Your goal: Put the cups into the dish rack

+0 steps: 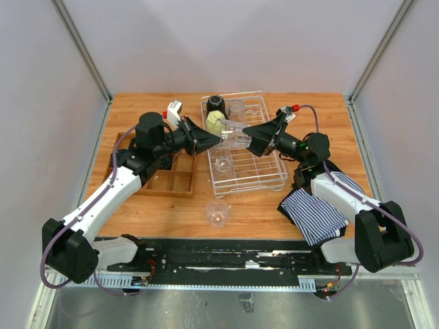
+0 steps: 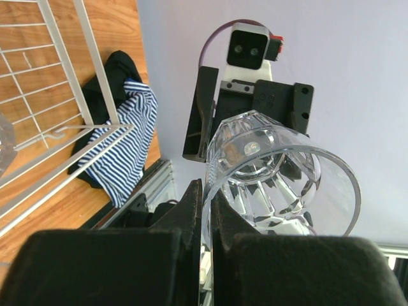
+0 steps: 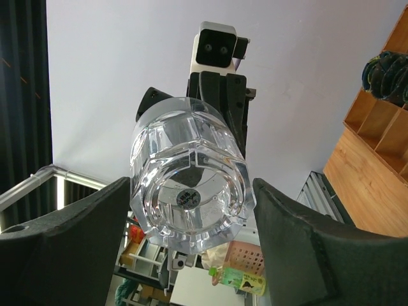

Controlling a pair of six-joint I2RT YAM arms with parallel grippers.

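My left gripper [image 1: 218, 139] is shut on the rim of a clear tumbler [image 1: 233, 135] and holds it sideways in the air over the white wire dish rack [image 1: 264, 179]. In the left wrist view the jaws [image 2: 207, 197] pinch the tumbler's wall [image 2: 280, 178]. My right gripper [image 1: 248, 133] is open, with a finger on each side of the tumbler's base [image 3: 188, 191]. In the rack are a black mug [image 1: 217, 103], a yellow-green mug [image 1: 215, 122] and clear tumblers [image 1: 223, 164]. One more tumbler [image 1: 217, 212] stands on the table in front of the rack.
A brown wooden compartment tray [image 1: 171, 179] lies left of the rack, under my left arm. A blue-and-white striped cloth [image 1: 314, 212] on a dark cloth lies at the front right, by my right arm's base.
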